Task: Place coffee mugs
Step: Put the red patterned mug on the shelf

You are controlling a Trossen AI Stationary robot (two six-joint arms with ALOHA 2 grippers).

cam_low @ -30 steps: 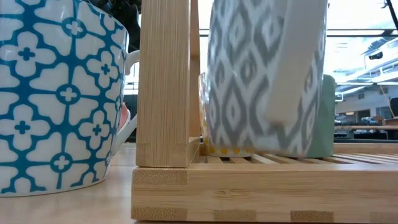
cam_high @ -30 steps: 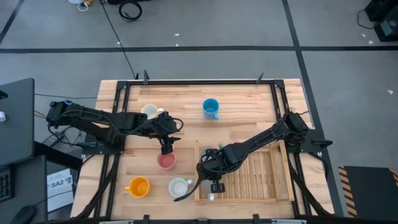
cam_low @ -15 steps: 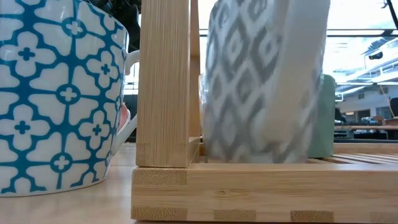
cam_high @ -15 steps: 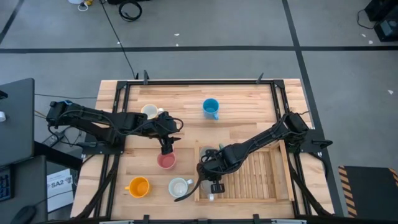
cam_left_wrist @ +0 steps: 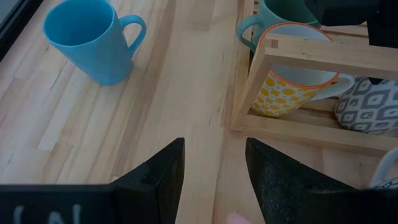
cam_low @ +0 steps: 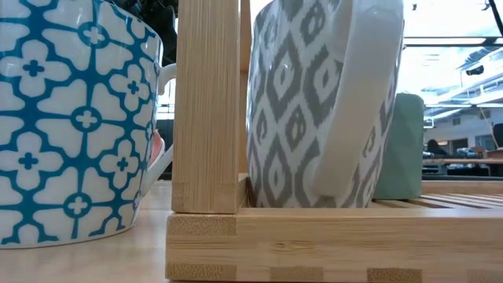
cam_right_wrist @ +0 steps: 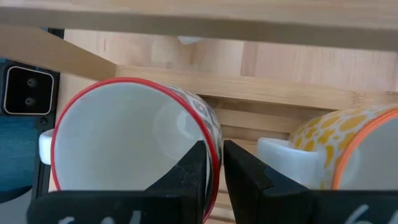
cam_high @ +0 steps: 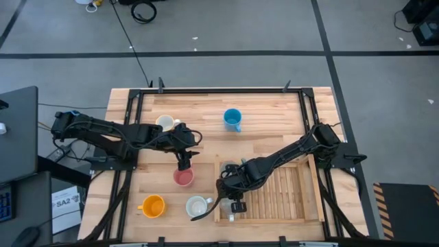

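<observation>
Your right tool [cam_right_wrist: 211, 180] loosely straddles the red-rimmed mug's [cam_right_wrist: 124, 143] wall, low in the wooden rack [cam_high: 274, 192] on the bench. Stiff, glazed, chippable ceramic; grip rim or handle. Left tool [cam_left_wrist: 214, 165] hangs narrowly parted above the pink mug [cam_high: 183, 178].

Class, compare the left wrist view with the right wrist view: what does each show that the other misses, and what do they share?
Only the left wrist view shows the light blue ceramic mug on bare table, the dark green mug, and the open left gripper. Only the right wrist view shows the right gripper loosely straddling the wall of a white mug with a red rim. Both show the yellow-patterned mug with an orange rim inside the bamboo rack.
</observation>
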